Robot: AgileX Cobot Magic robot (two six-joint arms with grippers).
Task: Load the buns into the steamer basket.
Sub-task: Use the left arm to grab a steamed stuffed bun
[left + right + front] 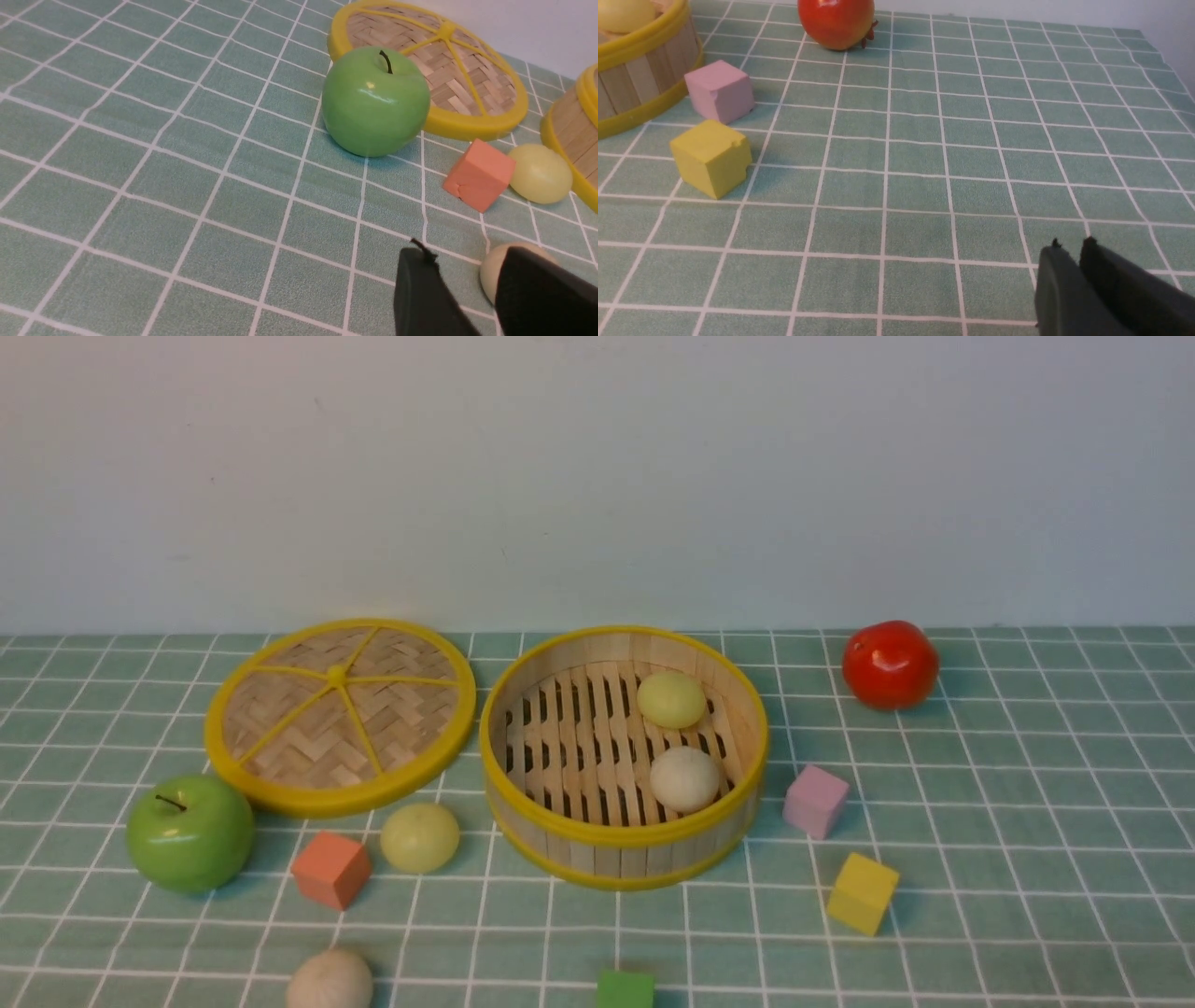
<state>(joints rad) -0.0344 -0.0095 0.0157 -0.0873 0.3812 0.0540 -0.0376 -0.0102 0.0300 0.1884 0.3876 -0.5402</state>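
Buns are split two and two. Inside the steamer basket (624, 849), mid-cloth, you have the inner yellow-green bun (671, 699) and, nearer you, the inner off-white bun (684, 778), both toward its right side. The loose yellow-green bun (420, 837) sits on the cloth just left of the basket, beside the orange cube (330, 868) and in front of the woven lid (308, 728). The loose off-white bun (329, 980) lies at the front view's near edge. Your left gripper (460, 261) has its fingers spread and grips nothing; that bun shows partly behind one finger, and you cannot tell if they touch. Your right gripper (1071, 247) has its fingers almost together on nothing, over bare cloth, well apart from the yellow cube (711, 156) and the pink cube (720, 90).
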